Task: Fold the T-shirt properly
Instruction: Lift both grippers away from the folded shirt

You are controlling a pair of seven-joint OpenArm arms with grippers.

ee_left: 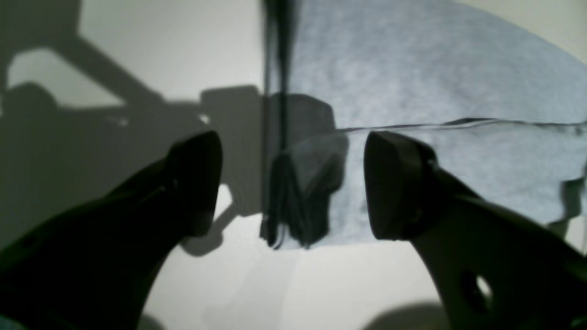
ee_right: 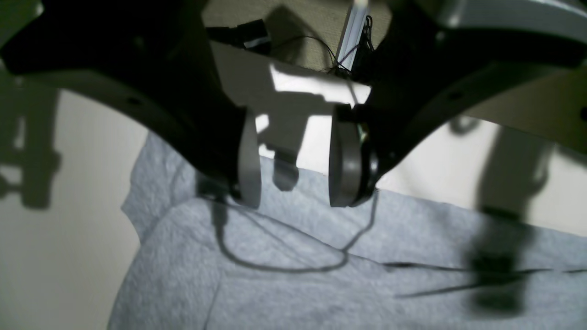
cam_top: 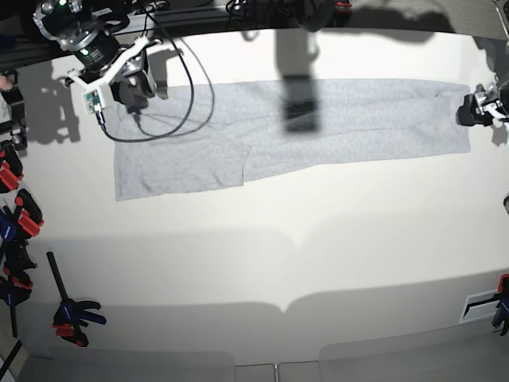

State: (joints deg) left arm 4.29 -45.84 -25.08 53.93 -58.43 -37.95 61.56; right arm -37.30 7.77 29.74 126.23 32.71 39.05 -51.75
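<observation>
Grey T-shirt point(cam_top: 318, 119) lies folded in a long strip. Left gripper point(ee_left: 293, 183) is partly open at one end. Right gripper point(ee_right: 293, 178) hovers parted, empty, over the other.

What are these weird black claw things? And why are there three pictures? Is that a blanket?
The claws are a robot's two hands, called grippers. The robot has two arms, and each arm carries a small camera near its gripper. So two pictures look down past the claws, and the third looks down from above at the whole white table.

The grey cloth is not a blanket. It is a T-shirt, already folded into a long strip across the table. The robot is folding it.

The left gripper hovers at one end of the strip, partly open. The right gripper is over the other end, also open. Neither one is holding anything right now. The red and blue things at the table's edge are clamps.
</observation>
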